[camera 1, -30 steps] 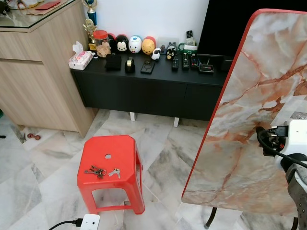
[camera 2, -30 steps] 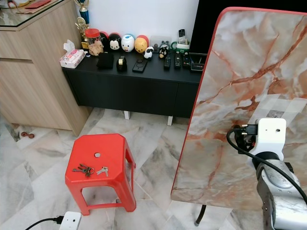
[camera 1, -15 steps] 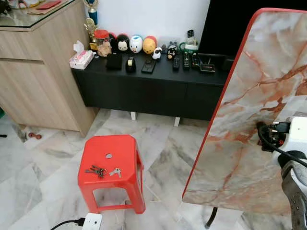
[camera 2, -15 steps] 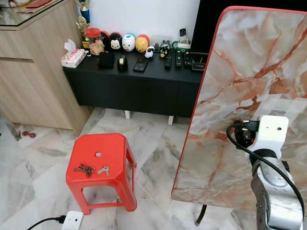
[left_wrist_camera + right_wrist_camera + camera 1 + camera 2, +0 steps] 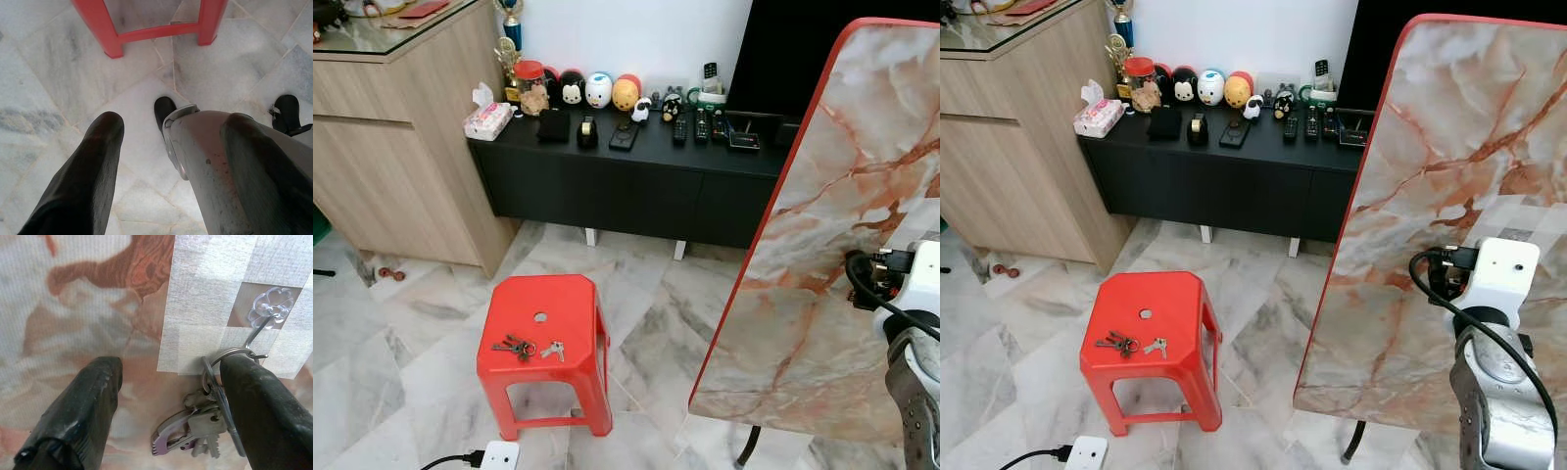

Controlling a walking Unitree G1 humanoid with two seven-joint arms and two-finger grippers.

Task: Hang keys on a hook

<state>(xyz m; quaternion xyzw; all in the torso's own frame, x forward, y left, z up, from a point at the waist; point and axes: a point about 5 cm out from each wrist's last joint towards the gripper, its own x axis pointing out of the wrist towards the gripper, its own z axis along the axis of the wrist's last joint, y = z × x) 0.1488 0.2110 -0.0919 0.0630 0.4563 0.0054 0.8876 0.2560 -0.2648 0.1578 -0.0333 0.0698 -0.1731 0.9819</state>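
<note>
A bunch of keys [image 5: 195, 423] hangs by its ring from a clear plastic hook [image 5: 266, 313] taped onto the upright marble-patterned board [image 5: 1430, 147]. My right gripper [image 5: 171, 369] is open in front of the board, and one finger [image 5: 249, 391] is right against the key ring. The right wrist [image 5: 1494, 284] is raised before the board at the lower right. More keys [image 5: 524, 348] lie on the red plastic stool [image 5: 543, 338]. My left gripper [image 5: 173, 122] hangs open over the floor near the stool's legs [image 5: 110, 34].
A low black cabinet [image 5: 636, 181] with remotes and figurines stands against the far wall. A wooden counter [image 5: 391, 127] is at the left. A white power strip [image 5: 499, 455] with its cable lies on the marble floor before the stool.
The whole picture has shifted slightly, so the camera moved. The keys on the stool and the board stay as they were.
</note>
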